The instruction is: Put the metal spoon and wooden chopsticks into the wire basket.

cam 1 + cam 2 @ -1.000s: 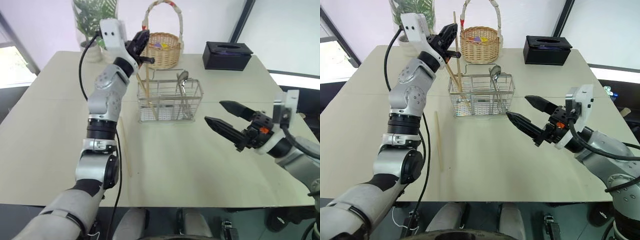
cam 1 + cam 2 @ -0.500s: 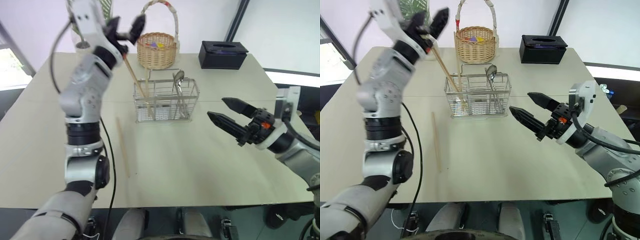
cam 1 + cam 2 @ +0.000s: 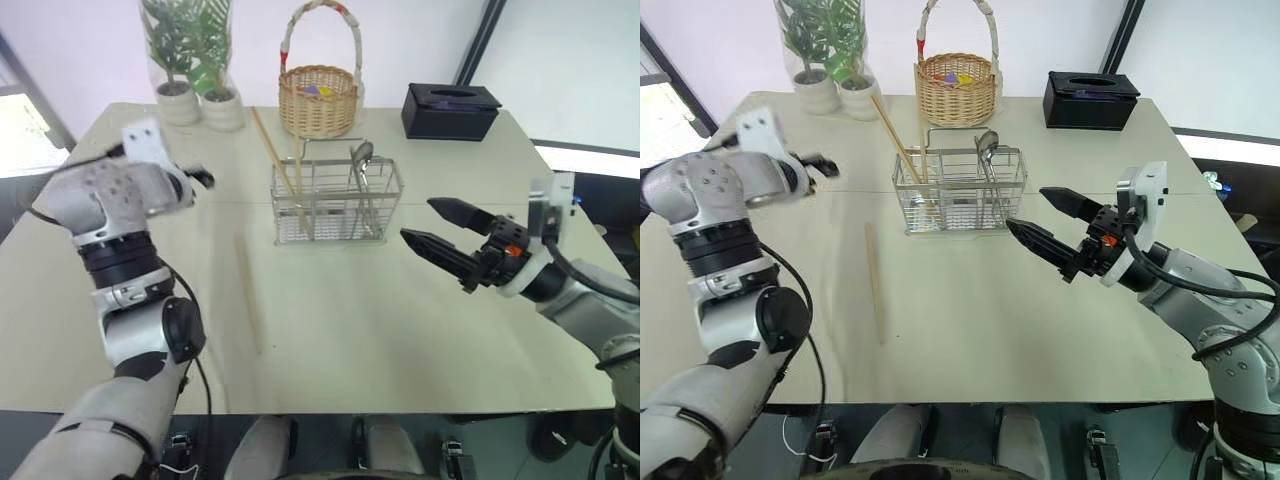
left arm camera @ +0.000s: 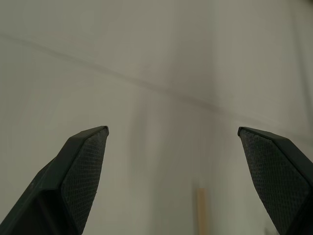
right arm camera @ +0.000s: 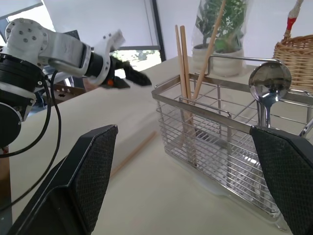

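- The left end effector (image 3: 825, 165) is released and empty, fingers spread wide over bare desk (image 3: 970, 330). 1 wooden chopstick (image 3: 874, 295) lies flat on the desk below and just inward of it, well apart from the wire basket (image 3: 960, 190).
- Risk: that chopstick is thin and flat against the surface, so a pinch could slide it away or close over nothing. A tilted grip could let it swing and catch on the basket rim.
- The right end effector (image 3: 1045, 218) is also released and holds nothing, hanging just beside the basket's near corner. A forward drift could nudge the light basket and tip its contents.
- Several chopsticks (image 5: 188, 73) lean in the basket's end compartment, on the far side of the right end effector. 1 leans far over the rim, so a bump could lever it out.
- The metal spoon (image 5: 269, 81) stands bowl-up in the basket, already placed.
- Hard to make out: the exact count of chopsticks in the basket, where the stick ends rest among the wires, and the left fingers themselves in the head views. The left wrist view catches just a tip of the loose chopstick.
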{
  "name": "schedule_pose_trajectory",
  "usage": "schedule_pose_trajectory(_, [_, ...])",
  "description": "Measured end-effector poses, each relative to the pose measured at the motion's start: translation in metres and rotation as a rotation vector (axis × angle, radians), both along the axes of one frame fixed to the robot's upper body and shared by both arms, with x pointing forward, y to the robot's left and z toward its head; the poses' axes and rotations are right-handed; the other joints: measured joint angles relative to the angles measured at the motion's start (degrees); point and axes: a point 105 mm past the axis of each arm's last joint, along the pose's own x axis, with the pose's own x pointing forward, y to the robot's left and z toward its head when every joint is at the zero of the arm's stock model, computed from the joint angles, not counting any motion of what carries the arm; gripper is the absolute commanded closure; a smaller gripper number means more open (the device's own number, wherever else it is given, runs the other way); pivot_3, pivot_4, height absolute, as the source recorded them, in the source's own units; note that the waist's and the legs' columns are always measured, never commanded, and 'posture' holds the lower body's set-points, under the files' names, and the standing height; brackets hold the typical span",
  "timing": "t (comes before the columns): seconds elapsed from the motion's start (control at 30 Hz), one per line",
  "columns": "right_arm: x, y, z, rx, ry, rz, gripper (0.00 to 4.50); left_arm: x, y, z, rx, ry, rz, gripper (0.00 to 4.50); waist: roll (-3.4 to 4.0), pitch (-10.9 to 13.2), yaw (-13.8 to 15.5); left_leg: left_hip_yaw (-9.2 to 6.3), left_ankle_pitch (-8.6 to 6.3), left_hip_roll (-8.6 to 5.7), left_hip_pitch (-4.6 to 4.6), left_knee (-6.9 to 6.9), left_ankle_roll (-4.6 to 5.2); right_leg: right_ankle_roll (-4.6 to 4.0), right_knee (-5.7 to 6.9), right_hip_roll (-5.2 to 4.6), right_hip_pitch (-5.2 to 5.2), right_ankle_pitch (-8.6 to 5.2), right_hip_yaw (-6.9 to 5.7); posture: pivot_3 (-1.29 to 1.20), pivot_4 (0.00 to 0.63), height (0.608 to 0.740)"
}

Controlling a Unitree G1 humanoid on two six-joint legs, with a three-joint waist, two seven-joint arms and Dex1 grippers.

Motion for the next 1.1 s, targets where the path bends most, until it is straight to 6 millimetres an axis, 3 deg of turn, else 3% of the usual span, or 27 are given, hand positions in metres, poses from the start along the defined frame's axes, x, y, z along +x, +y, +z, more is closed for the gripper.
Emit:
schedule_pose_trajectory(0.07, [0.0, 0.003, -0.002, 0.009, 0.005, 0.009, 0.0, -0.005, -0.009, -0.015, -0.014, 0.067, -0.044, 0.03, 0.0, 0.0, 0.0, 0.0, -0.01, 0.03, -0.01, -0.01, -0.01, 0.0, 0.03, -0.07, -0.03, 0.0, 0.0, 0.0, 0.15, 0.651])
schedule_pose_trajectory(0.5, [-0.008, 0.015, -0.001, 0.03, 0.017, 0.015, 0.0, -0.009, -0.042, -0.06, -0.009, 0.251, -0.162, 0.03, 0.01, 0.0, 0.0, 0.03, 0.0, 0.02, 0.01, 0.0, -0.03, 0.0, 0.16, -0.16, -0.05, 0.0, 0.01, 0.0, 0.15, 0.651])
schedule_pose_trajectory(0.6, [-0.009, 0.016, -0.001, 0.034, 0.02, 0.011, 0.0, -0.008, -0.044, -0.063, 0.005, 0.263, -0.175, 0.03, 0.15, -0.1, 0.1, 0.04, 0.0, 0.02, 0.03, 0.0, -0.03, 0.0, 0.17, -0.17, -0.03, 0.0, 0.02, 0.0, 0.15, 0.651])
schedule_pose_trajectory(0.7, [-0.01, 0.016, -0.002, 0.036, 0.026, 0.003, 0.0, -0.006, -0.047, -0.065, 0.012, 0.27, -0.177, 0.85, 0.2, -0.1, 0.1, 0.04, -0.01, 0.02, 0.11, 0.0, -0.03, 0.0, 0.16, -0.18, 0.06, 0.0, 0.01, 0.0, 0.15, 0.651])
schedule_pose_trajectory(0.93, [-0.011, 0.015, -0.005, 0.037, 0.039, -0.014, 0.0, -0.002, -0.049, -0.068, -0.007, 0.278, -0.173, 4.43, 0.2, -0.1, 0.3, 0.03, 0.0, 0.01, 0.13, 0.01, -0.02, 0.0, 0.16, -0.18, 0.1, 0.0, 0.0, 0.0, 0.15, 0.651])
schedule_pose_trajectory(1.1, [-0.011, 0.014, -0.007, 0.039, 0.043, -0.014, 0.0, -0.001, -0.05, -0.067, -0.019, 0.269, -0.174, 4.43, 0.21, -0.1, 0.1, 0.04, 0.0, 0.01, 0.12, 0.01, -0.02, 0.01, 0.15, -0.18, 0.08, 0.0, 0.0, 0.0, 0.15, 0.651])
